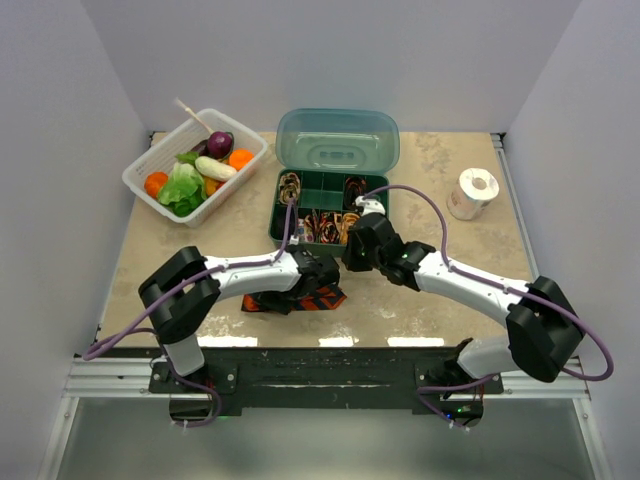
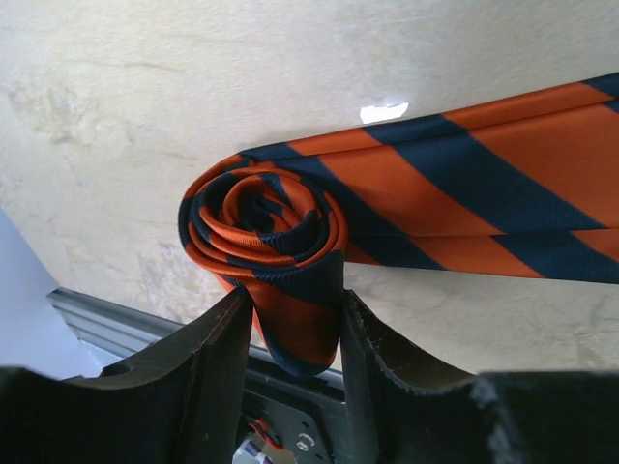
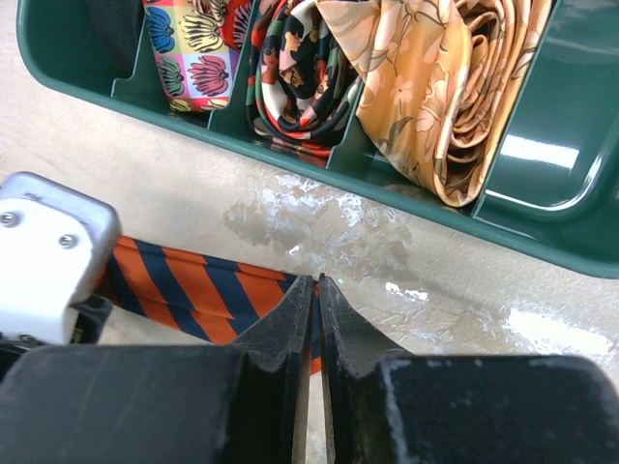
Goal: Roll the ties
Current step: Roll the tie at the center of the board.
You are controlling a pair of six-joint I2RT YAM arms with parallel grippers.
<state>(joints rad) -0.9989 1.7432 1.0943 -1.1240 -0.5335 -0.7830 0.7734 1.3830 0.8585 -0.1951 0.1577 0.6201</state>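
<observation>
1. One tie is out on the table (image 2: 145, 116): the striped tie (image 2: 261, 227), orange with navy diagonals. It lies at near centre, just on the near side of the green box (image 3: 406, 198). One end is wound into a coil of a few turns, and the tail runs flat away from it.
2. Left gripper (image 2: 297, 302): one finger stands on each side of the coil, both touching cloth. It is pinching the lower part of the roll.
3. Right gripper (image 3: 314, 285): jaws pressed almost together, with only a thin slit between. The tips hover well above the table, clear of the flat tail, near the box's near wall. They do not nip the fabric.
4. Step in hand, as I judge it: mid-roll. The core is formed and much of the tail is unwound.
5. The next move calls for turning the coil along the tail without slackening, with the tail kept straight and flat. The smooth cloth looks likely to spring open if the pinch eases.
6. The box holds finished coils: a gold floral tie (image 3: 435, 87), a dark patterned tie (image 3: 290, 77) and a tie of coloured squares (image 3: 193, 48). The compartment at the right end of the near row shows bare floor, a likely home for this roll.
7. Writing: none readable. No brand or label shows on tie, box, the white basket (image 1: 140, 170) at far left or the tape roll (image 1: 472, 192) at far right.
</observation>
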